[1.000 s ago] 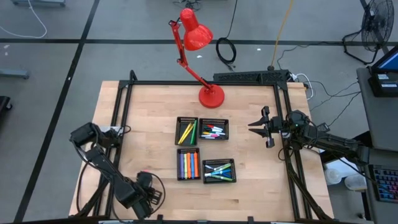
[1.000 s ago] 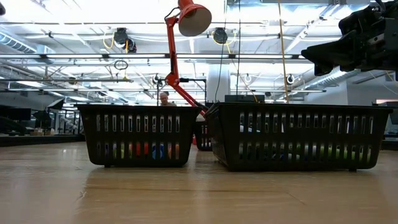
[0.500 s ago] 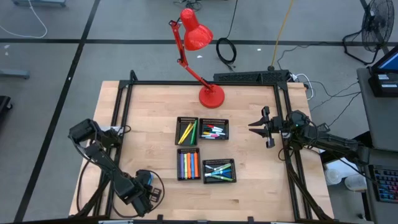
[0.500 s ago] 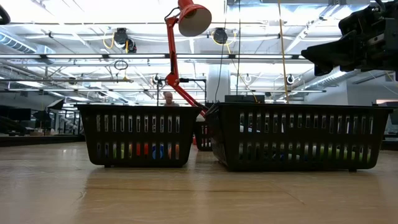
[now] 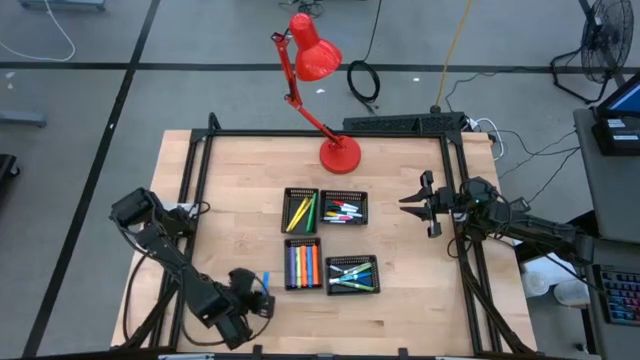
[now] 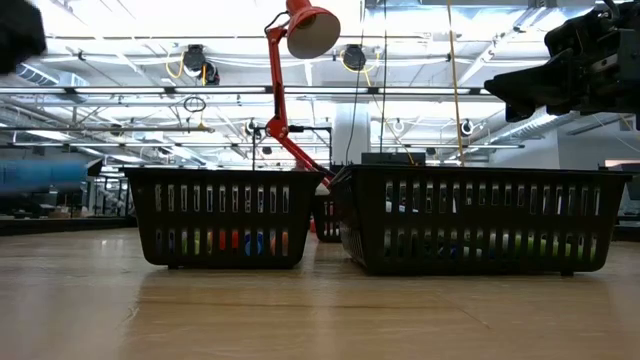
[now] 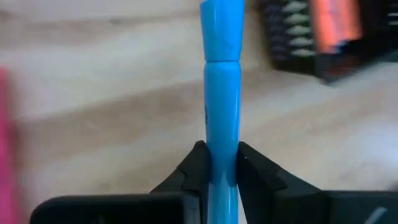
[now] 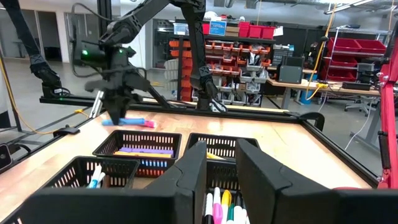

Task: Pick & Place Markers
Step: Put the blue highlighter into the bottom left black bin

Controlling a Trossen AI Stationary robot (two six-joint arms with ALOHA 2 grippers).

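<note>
While the right arm waits at the table's right edge, the left gripper point(image 5: 255, 297) in the high view sits near the front-left of the wood table point(image 5: 230, 190), just left of the four black mesh trays point(image 5: 303, 265), w/ a blue marker point(image 5: 265, 280) sticking out of it. Other markers point(image 5: 303, 262) already lie in the trays; the orange/blue/purple lot is in the tray nearest the left gripper. The right gripper point(image 5: 408, 203) hovers well apart from the trays, carrying nothing. A red lamp point(image 5: 318, 60) stands at the back.

Low view: two trays point(image 6: 225, 215) front-on, bits of colour showing thru the slots; the right arm's dark bulk is at upper right. Blue marker visible at the left edge here.

Left wrist view: fingers point(image 7: 196, 168) clamp the blue marker point(image 7: 222, 106) on both sides, marker pointing straight out ahead, cap end away from the gripper. A tray w/ orange markers is ahead, blurred. Something pink blurs at the frame edge, can't identify it.

Right wrist view: right gripper's fingers point(image 8: 186, 177) stand a little apart, empty, trays below. Across the table the left gripper point(image 8: 121, 109) is low over the wood; it holds the blue marker, and a pink marker point(image 8: 146, 123) seems to lie by it.

Judgement: pick step done, carry step in hand. Next calls for lifting clear, moving over the tray w/ blue ones, lining the marker w/ the tray's long side, then letting go low.
</note>
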